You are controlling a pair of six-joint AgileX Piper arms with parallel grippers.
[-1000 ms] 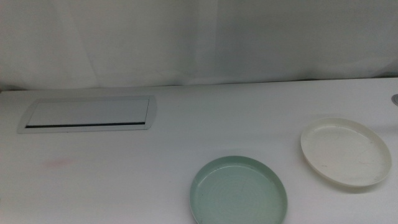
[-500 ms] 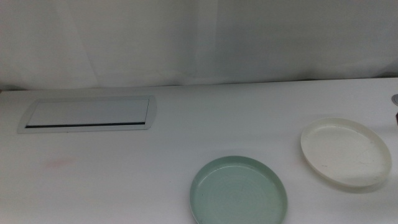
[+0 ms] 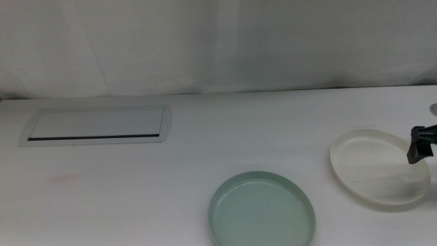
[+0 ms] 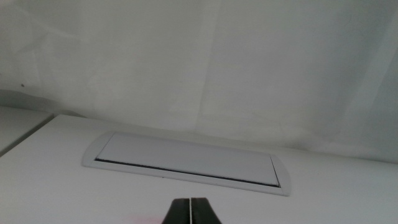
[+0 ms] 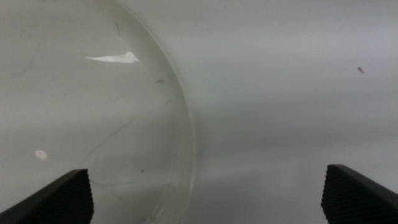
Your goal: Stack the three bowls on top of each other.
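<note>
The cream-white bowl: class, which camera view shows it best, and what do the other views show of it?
The middle view: the whole cream-white bowl shows, with the right gripper at its rim. The right wrist view shows only part of its inside and rim; the left wrist view shows none of it.

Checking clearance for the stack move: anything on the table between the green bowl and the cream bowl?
Nothing: middle view shows bare table between green bowl and cream bowl. Right gripper, jaws open, hangs over the cream bowl's far-side rim, not in that gap.
</note>
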